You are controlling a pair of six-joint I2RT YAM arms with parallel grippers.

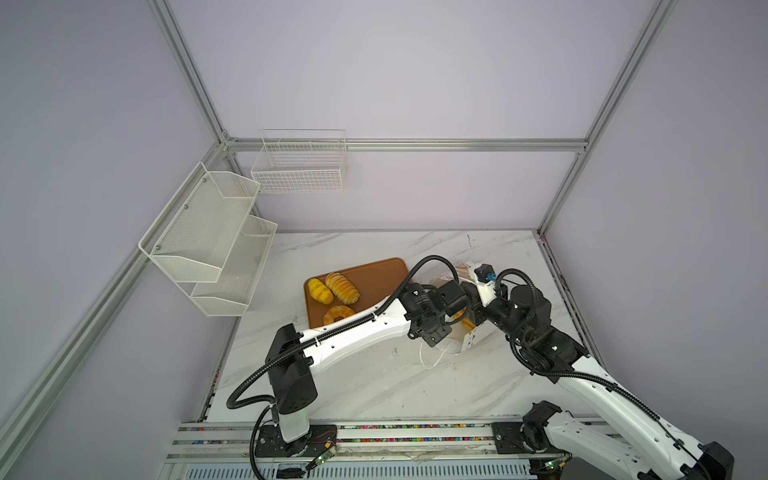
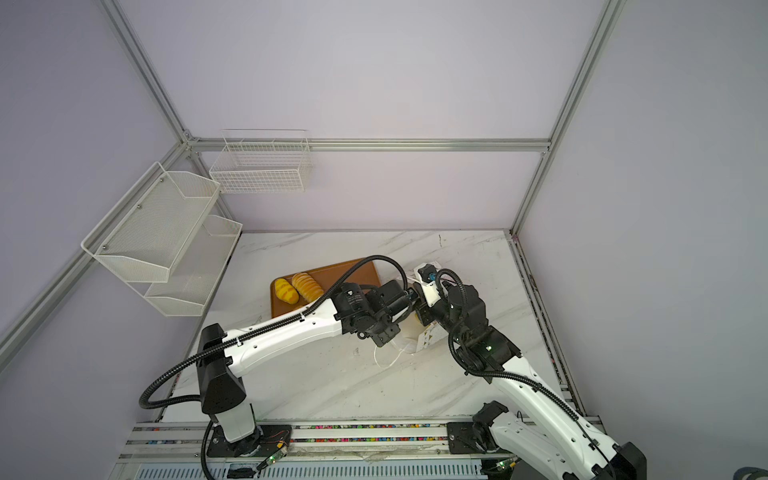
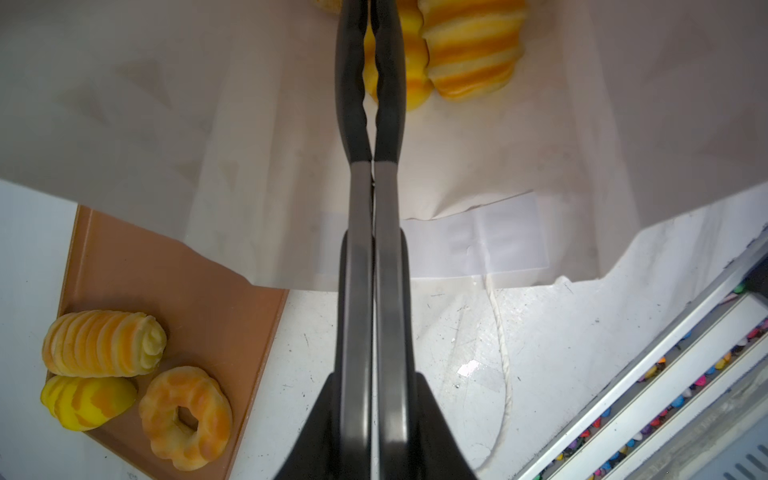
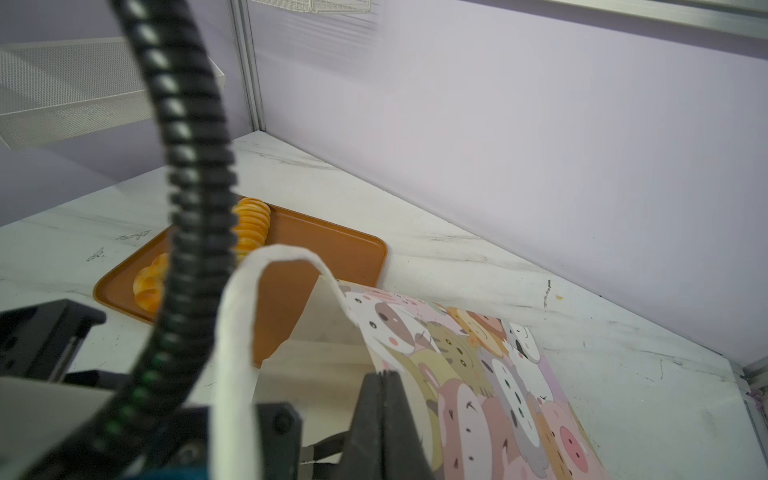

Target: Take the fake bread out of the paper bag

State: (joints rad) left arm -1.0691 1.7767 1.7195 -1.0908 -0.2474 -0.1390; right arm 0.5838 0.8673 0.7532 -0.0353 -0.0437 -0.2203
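Observation:
The paper bag point(image 4: 478, 374), printed with cartoon animals, lies on its side right of the brown tray point(image 1: 374, 274); its white inside point(image 3: 249, 145) faces my left wrist camera. My left gripper point(image 3: 371, 16) reaches deep into the bag. Its long fingers point(image 3: 353, 104) are nearly shut above a yellow bun point(image 3: 415, 75) of fake bread, which lies beside a striped loaf point(image 3: 473, 50). My right gripper point(image 4: 383, 374) is shut on the bag's upper rim and holds the mouth up. On the tray lie a ridged loaf point(image 1: 341, 287), a yellow bun point(image 1: 320, 291) and a ring doughnut point(image 1: 338, 313).
One white cord handle point(image 1: 428, 361) trails on the marble table; the other point(image 4: 237, 332) loops up near my right wrist. Mesh shelves point(image 1: 208, 232) and a wire basket point(image 1: 299, 166) hang on the left and back walls. A metal rail point(image 1: 374, 432) runs along the front edge.

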